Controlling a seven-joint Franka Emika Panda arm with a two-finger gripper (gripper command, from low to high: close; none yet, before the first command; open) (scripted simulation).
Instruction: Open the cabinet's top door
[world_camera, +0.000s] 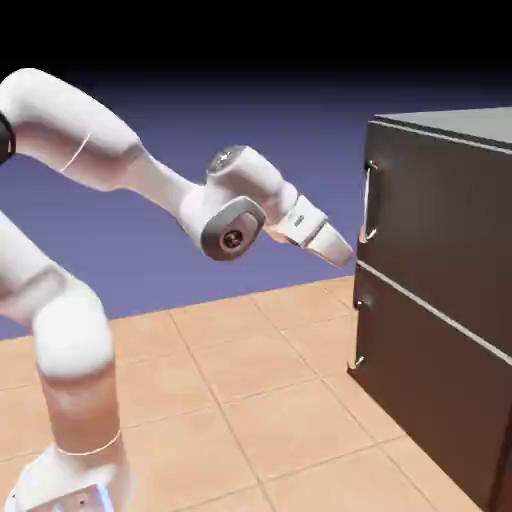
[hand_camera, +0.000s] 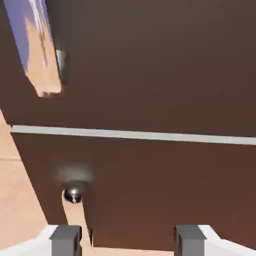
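The cabinet (world_camera: 440, 300) is a dark grey-brown box at the exterior view's right, its two front panels split by a pale seam (hand_camera: 135, 134). The top door (world_camera: 440, 210) carries a vertical curved silver handle (world_camera: 370, 200) near its left edge. My gripper (world_camera: 343, 252) hangs tilted downward just left of that handle's lower end, a small gap away. In the hand view my gripper (hand_camera: 127, 242) stands open with only brown panel between the fingertips (hand_camera: 65, 240). The top door (hand_camera: 150, 60) fills the upper half, with its shiny handle (hand_camera: 42, 55) close at the upper left.
The lower panel (world_camera: 430, 390) has a like silver handle (world_camera: 357, 330), which shows small in the hand view as the lower handle (hand_camera: 73, 196). The tiled tan floor (world_camera: 260, 400) runs up to the cabinet's foot. The white arm (world_camera: 120, 160) arches in from the left.
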